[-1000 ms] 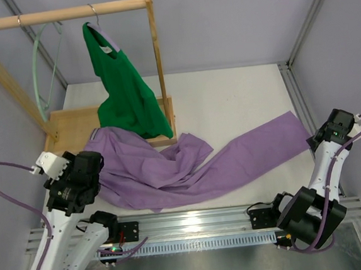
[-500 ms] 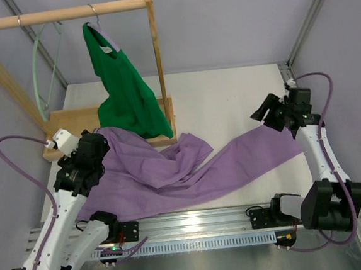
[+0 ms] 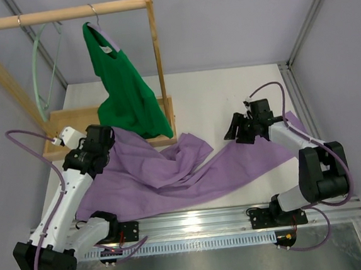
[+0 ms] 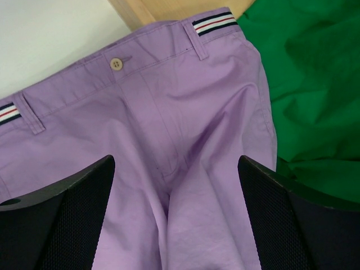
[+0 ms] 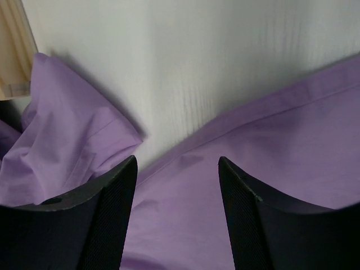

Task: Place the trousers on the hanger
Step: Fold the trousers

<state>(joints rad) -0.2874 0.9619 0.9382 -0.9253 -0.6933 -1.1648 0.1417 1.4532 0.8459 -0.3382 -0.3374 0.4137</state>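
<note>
Okay, trousers point(image 3: 171, 174) lie crumpled on the white surface point(image 3: 228, 99), waistband at the left touching the wooden rack base point(image 3: 72, 122), one leg stretched out to the right. I see the left fingers point(image 4: 67, 219) spread wide over the striped waistband and button, nothing between them. Right fingers point(image 5: 107, 219) are also spread, hovering over the far edge of the stretched leg, holding nothing. Hanger point(image 3: 38, 71) hangs from the rail point(image 3: 62, 14) at far left, well apart from the trousers, near the green top point(image 3: 126, 89).

Overhead view looks down; both wrist views close above trousers point(image 3: 159, 181).
</note>
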